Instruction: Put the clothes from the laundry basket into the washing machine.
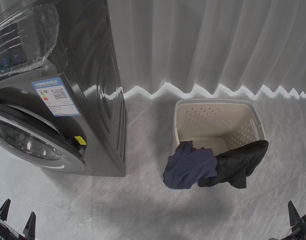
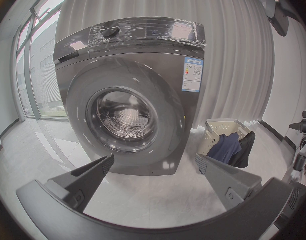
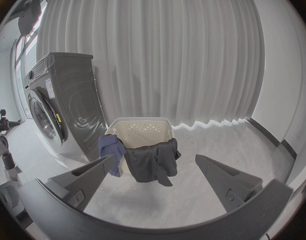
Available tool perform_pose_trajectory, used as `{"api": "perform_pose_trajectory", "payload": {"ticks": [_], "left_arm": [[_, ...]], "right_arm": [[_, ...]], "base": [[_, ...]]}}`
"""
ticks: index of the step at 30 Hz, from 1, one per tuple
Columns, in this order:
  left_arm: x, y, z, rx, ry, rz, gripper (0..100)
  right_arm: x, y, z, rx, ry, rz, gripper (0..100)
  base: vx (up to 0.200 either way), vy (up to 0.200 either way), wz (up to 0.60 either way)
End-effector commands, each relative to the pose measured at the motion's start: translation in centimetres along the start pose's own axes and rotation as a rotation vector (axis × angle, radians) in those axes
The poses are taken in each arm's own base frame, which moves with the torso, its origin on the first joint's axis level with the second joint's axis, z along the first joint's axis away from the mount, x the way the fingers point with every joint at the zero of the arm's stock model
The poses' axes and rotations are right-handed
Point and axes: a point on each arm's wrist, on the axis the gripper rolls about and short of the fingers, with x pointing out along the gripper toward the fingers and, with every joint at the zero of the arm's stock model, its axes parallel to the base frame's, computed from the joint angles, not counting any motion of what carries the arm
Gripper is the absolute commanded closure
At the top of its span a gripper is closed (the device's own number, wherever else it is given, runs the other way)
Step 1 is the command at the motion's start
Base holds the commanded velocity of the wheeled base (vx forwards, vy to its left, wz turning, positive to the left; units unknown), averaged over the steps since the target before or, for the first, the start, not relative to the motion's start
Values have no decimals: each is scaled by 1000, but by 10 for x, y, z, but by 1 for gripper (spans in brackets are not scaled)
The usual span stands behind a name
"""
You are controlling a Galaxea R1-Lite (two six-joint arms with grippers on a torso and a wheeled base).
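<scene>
In the head view, the washing machine [image 1: 93, 84] at 10 o'clock runs off the left and top edges. The navy garment [image 1: 189, 167] and the black garment [image 1: 239, 167] hide the near rim of the laundry basket [image 1: 213, 101]. The left gripper [image 1: 19, 210] at 8 o'clock and the right gripper [image 1: 300, 199] at 4 are cut by the bottom edge.

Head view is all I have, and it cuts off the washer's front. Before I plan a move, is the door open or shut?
Observer: Open. The left wrist view shows the whole round washing machine door ajar, with the drum visible through its glass.
Operator: I see only fingertips. What about the left gripper?
Observer: The left gripper is open and empty, and it faces that door.
Operator: And the right one?
Observer: The right gripper is also open and empty, and it faces the laundry basket.
</scene>
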Motion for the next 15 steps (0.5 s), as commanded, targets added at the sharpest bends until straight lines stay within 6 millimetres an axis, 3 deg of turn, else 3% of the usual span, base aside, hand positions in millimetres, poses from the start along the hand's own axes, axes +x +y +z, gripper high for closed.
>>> {"api": "perform_pose_trajectory", "payload": {"ticks": [1,15], "left_arm": [[0,0,-5,0,1,1,0],[0,0,-5,0,1,1,0]], "right_arm": [[0,0,-5,0,2,1,0],[0,0,-5,0,2,1,0]], "base": [[0,200,0],[0,200,0]]}}
